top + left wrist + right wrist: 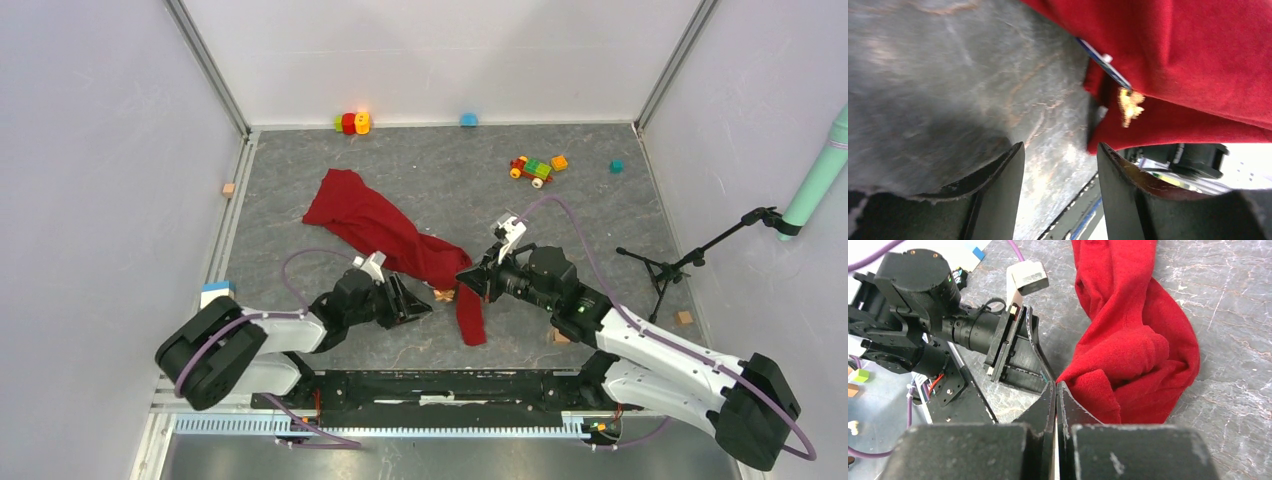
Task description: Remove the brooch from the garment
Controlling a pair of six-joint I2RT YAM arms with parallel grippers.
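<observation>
Grey tabletop (pixel 450 160) carries the garment (pixel 380 230) stretched diagonally far-left to near-centre, right gripper (pixel 1055 385) pinching it, left gripper (pixel 1060 146) spread.

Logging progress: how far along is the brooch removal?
Done: right gripper pinches the garment near the brooch. In hand: left gripper, open and empty, faces the brooch without touching it. Left: grip the brooch and pull it off; it is still on the garment.
</observation>
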